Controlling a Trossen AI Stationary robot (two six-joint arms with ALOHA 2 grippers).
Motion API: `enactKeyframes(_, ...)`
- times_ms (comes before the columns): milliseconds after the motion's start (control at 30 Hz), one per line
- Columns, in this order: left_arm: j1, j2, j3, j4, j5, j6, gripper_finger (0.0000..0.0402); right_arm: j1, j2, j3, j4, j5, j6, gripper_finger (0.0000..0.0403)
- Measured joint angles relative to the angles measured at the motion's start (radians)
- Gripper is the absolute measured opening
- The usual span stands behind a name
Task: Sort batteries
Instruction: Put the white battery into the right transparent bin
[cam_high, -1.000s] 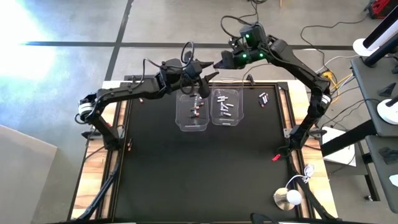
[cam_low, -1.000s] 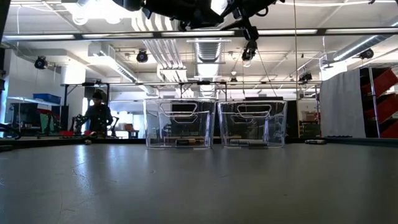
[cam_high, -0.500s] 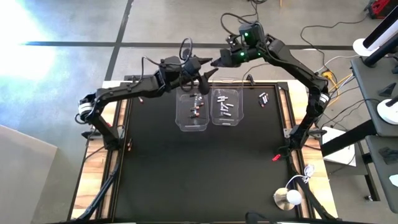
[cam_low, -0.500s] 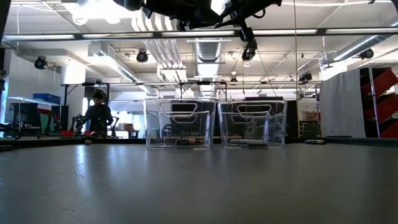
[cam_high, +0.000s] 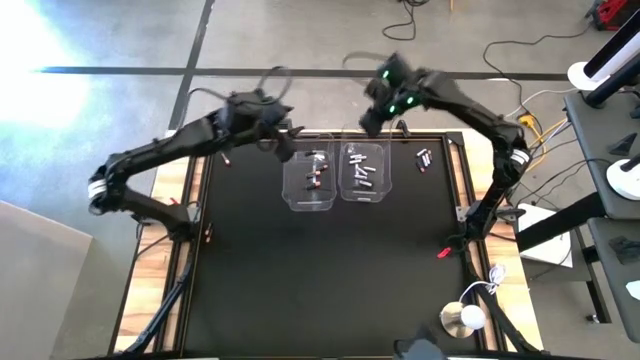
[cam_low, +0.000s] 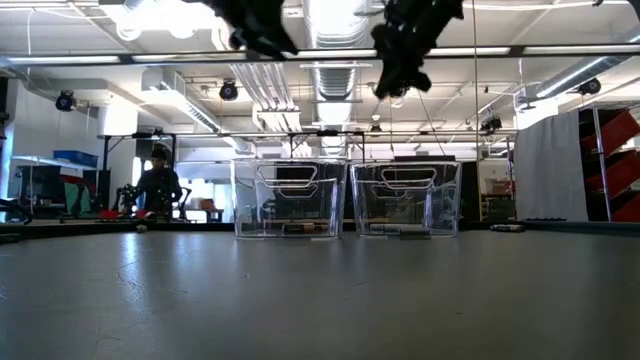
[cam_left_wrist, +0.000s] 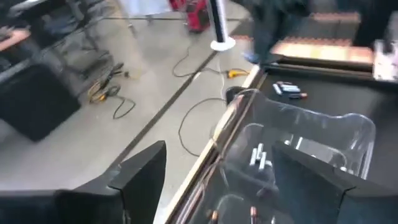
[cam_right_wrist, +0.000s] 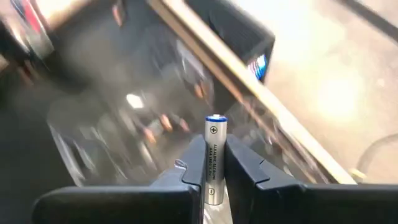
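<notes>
Silvery-white cylindrical battery (cam_right_wrist: 213, 158) with a blue top band sits clamped upright between my right fingers (cam_right_wrist: 186, 163), gripped at mid-body, plus end sticking up clear. Light, rigid, smooth metal skin, so I judge it slippery; hold at the middle keeps it from pivoting. My right gripper (cam_high: 368, 122) hangs high over the far edge of the black table (cam_high: 320, 270), just beyond the right clear plastic bin (cam_high: 364, 172) holding silvery batteries. Left clear plastic bin (cam_high: 309, 180) beside it holds dark reddish ones. A few loose batteries (cam_high: 424, 158) lie on the table right of the bins. My left gripper (cam_high: 283, 143) is raised near the left bin's far corner, fingers (cam_left_wrist: 143, 171) spread wide, nothing in them. Left arm stretches in from the table's left side, right arm arches over from the right.
</notes>
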Motion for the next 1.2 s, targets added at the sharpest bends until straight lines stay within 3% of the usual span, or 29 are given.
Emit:
enactKeyframes(167,0.041,-0.191,-0.276,0.190,0.105,-0.116,0.0246,0.019,0.002,-0.254,0.107,-0.013,-0.095,0.0027)
enactKeyframes(333,0.042,-0.274,-0.402,0.158,0.059,-0.232,0.0229,0.019,0.055,-0.425,0.180,0.059,-0.101,0.0027)
enactKeyframes(733,0.104,-0.340,-0.403,0.010,0.057,-0.210,0.0218,0.034,0.289,-0.321,0.068,0.153,-0.110,0.0028)
enactKeyframes(833,0.120,-0.374,-0.402,0.013,0.053,-0.250,0.0226,0.039,0.304,-0.319,0.070,0.172,-0.074,0.0052)
enactKeyframes(1067,0.125,-0.487,-0.402,0.012,0.025,-0.277,0.0254,0.047,0.267,-0.305,0.016,0.218,-0.062,0.0129)
enactKeyframes(1200,0.127,-0.568,-0.401,-0.017,0.019,-0.292,0.0258,0.051,0.127,-0.241,-0.081,0.240,-0.012,0.0159)
